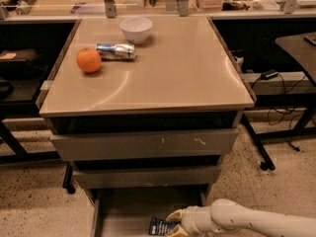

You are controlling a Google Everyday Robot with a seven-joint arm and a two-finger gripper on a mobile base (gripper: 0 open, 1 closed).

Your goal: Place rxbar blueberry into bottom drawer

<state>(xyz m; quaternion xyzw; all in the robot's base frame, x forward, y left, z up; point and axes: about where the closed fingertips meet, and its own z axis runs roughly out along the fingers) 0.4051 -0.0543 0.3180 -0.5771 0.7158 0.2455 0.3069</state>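
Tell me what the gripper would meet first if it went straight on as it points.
The gripper, holding the flat dark navy-blue snack bar over the shallow grey metal bottom drawer, points left. Probably the drawer's left side wall first, though depth is unclear.
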